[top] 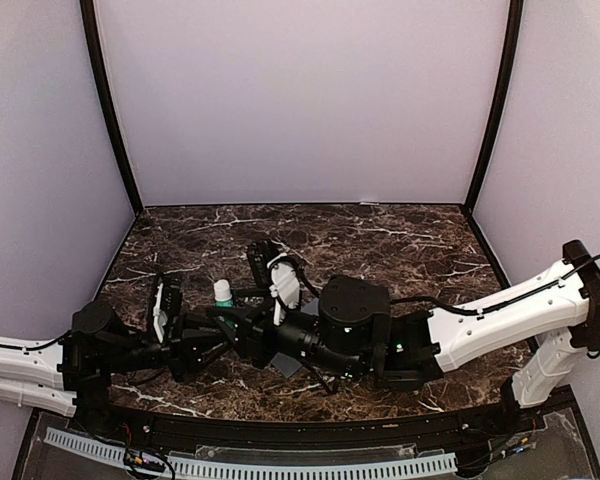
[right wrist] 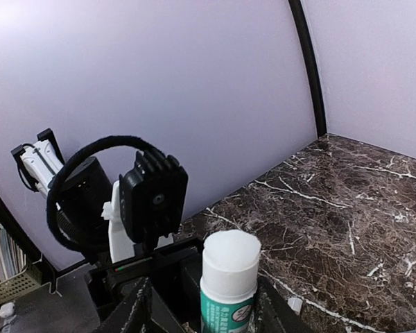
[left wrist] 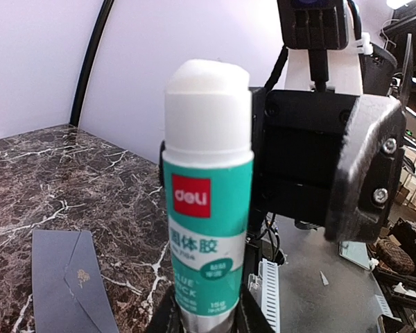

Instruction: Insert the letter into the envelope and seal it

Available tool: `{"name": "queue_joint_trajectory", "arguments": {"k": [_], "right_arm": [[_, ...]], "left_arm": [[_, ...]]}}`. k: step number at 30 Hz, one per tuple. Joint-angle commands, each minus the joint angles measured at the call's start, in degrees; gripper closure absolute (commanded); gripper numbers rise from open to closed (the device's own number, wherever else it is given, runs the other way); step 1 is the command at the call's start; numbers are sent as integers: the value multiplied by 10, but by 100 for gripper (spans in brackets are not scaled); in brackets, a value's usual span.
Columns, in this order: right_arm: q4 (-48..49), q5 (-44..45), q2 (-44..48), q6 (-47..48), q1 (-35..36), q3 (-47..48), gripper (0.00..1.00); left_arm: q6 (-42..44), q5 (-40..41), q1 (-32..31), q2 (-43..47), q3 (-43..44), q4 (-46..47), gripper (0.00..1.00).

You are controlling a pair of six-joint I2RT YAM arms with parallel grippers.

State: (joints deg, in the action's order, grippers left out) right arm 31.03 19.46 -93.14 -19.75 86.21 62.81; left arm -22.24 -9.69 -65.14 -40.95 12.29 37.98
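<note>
Your left gripper (left wrist: pixel 206 319) has the glue stick (left wrist: pixel 208 208) pinched at its base. Both fingers are snug against the green label and the stick stands upright, white top up. Your right gripper (right wrist: pixel 204 312) sits around that same stick from the other side, but it isn't gripping. The jaws stand apart, with a clear gap on one side of the tube, so the stick rests with your left alone.

From above, the two arms meet well above the marble table (top: pixel 400 240), left of its middle. The stick pokes up just left of where the wrists cross.

The envelope (left wrist: pixel 55 277) lies flat on the marble below your right wrist, grey-blue, with its triangular flap down against the body and a small pale smear at the flap's tip. From overhead the arms cover it almost entirely, and only grey parts show on both sides of your right gripper.
</note>
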Motion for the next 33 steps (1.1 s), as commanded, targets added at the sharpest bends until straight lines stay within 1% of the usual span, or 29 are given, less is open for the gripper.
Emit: {"name": "queue_joint_trajectory", "arguments": {"k": [1,8,10,17,18,19,20,21,23,24,25,26,28,33], "right_arm": [[-28,79,-30,11,17,47,57],[-54,125,-53,11,28,78,59],[-56,129,-57,13,31,82,66],[-55,137,-50,14,32,71,97],[-54,135,-46,14,32,66,100],[-51,129,-40,15,32,59,100],[-43,120,-33,17,33,49,100],[-35,108,-26,22,33,37,100],[-8,69,-11,38,33,11,100],[1,44,-4,42,32,3,100],[13,17,1,47,31,-7,100],[26,-9,6,53,31,-16,100],[38,-54,14,58,29,-29,100],[62,-168,27,57,17,-46,100]], "left_arm": [[11,36,0,-1,19,-13,97],[11,37,0,4,19,-16,97],[12,36,0,3,19,-16,97],[14,26,0,4,20,-14,97],[13,22,0,5,20,-13,98],[13,11,0,5,20,-11,98],[11,3,0,6,18,-4,98],[10,-22,0,7,18,1,98],[0,-75,0,10,10,40,98],[-10,-119,0,10,8,54,98],[-15,-139,0,10,2,83,98],[-27,-179,0,11,-1,97,98],[-43,-226,0,14,-8,136,98],[-80,-308,0,22,-30,226,97]]}}
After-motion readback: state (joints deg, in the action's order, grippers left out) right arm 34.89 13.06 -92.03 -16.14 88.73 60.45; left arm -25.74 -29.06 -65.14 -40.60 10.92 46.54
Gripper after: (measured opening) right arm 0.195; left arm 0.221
